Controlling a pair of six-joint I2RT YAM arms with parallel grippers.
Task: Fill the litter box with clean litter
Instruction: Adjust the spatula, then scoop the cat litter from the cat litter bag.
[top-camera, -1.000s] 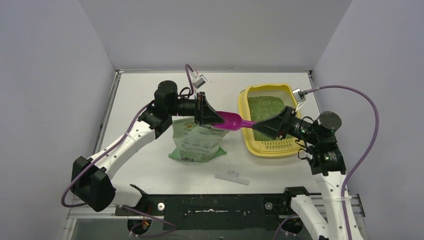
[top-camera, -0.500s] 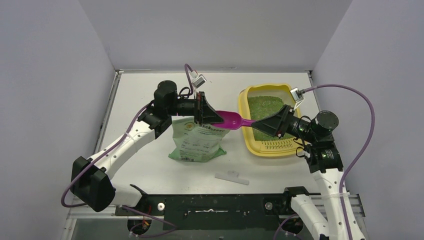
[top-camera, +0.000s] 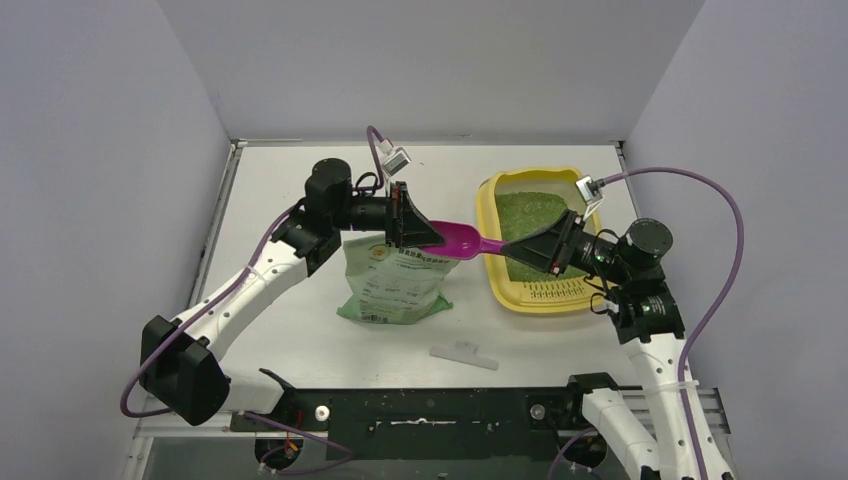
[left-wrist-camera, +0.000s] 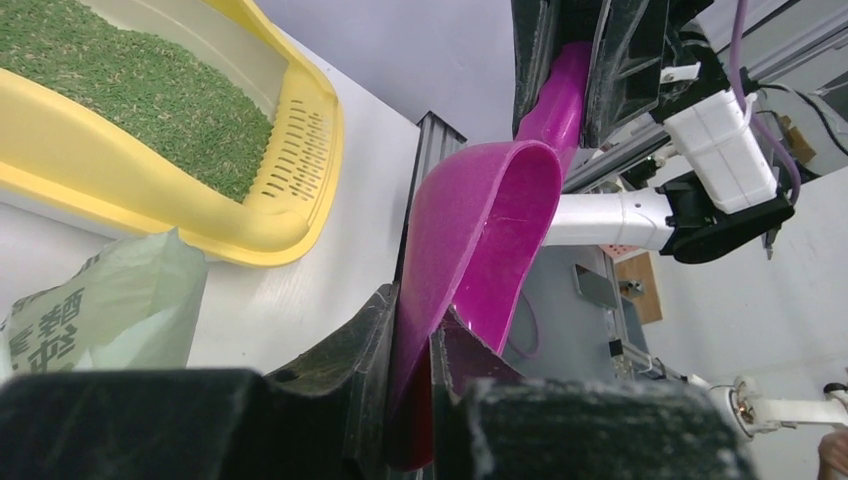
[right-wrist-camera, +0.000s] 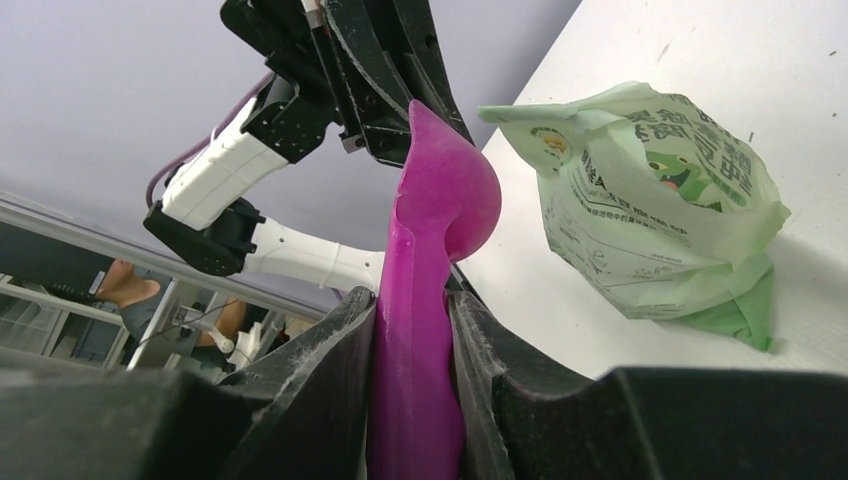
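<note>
The yellow litter box (top-camera: 545, 299) sits at the right of the table with green clean litter (top-camera: 530, 214) in it; the left wrist view shows the same litter box (left-wrist-camera: 300, 130) and litter (left-wrist-camera: 130, 90). A magenta scoop (top-camera: 458, 240) hangs in the air between bag and box, with no litter visible in its bowl (left-wrist-camera: 480, 230). My left gripper (top-camera: 424, 236) is shut on the bowl's rim (left-wrist-camera: 420, 330). My right gripper (top-camera: 512, 248) is shut on the scoop's handle (right-wrist-camera: 412, 310), both fingers pressed against it.
A light-green printed bag (top-camera: 395, 285) stands open under the left gripper, also seen as the bag (right-wrist-camera: 650, 220) in the right wrist view. A white plastic clip (top-camera: 463, 354) lies near the front edge. Grey walls enclose the table on three sides.
The right gripper's jaws have closed onto the scoop's handle, and the right arm has edged slightly left. The left gripper and scoop have stayed in place.
</note>
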